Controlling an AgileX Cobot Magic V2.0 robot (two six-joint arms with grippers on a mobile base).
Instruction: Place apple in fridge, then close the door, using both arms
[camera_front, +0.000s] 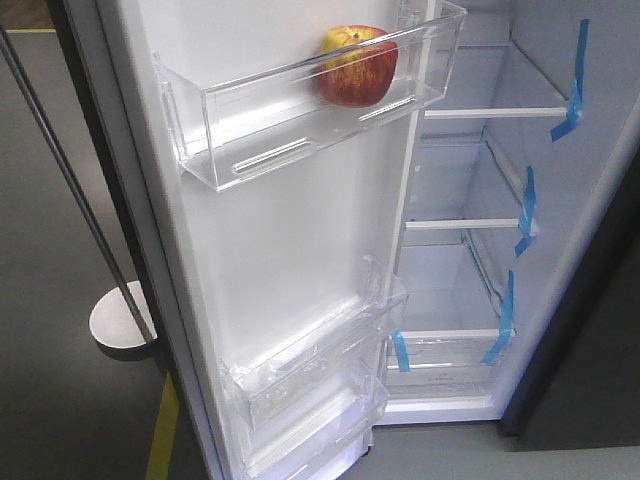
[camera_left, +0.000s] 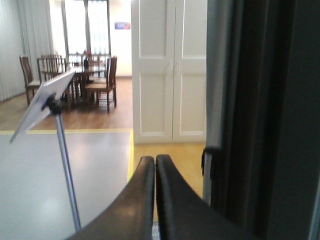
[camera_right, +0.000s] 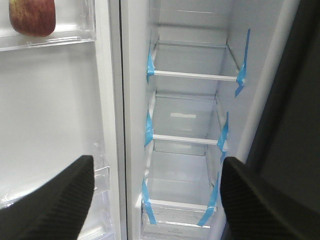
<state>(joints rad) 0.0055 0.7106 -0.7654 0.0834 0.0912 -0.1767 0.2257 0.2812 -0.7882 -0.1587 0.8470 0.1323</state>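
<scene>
1. Wood flooring, a dining table with chairs and white panelled doors lie ahead of the left gripper, with a slim stand pole to its left.
2. That gripper's fingers are pressed together with nothing between them.
3. The right gripper is spread wide and empty. The fridge and its blue tape are straight ahead of it.
4. The apple sits in the upper clear bin of the open door, above and to the left of the right gripper, well apart from it.
5. Placing looks done, and closing remains.
6. What seems to be the door's dark outer edge stands upright close on the left gripper's right. That arm looks nearer and better placed to push the door shut.
7. The right gripper sits before the opening, so it probably must withdraw first.
</scene>
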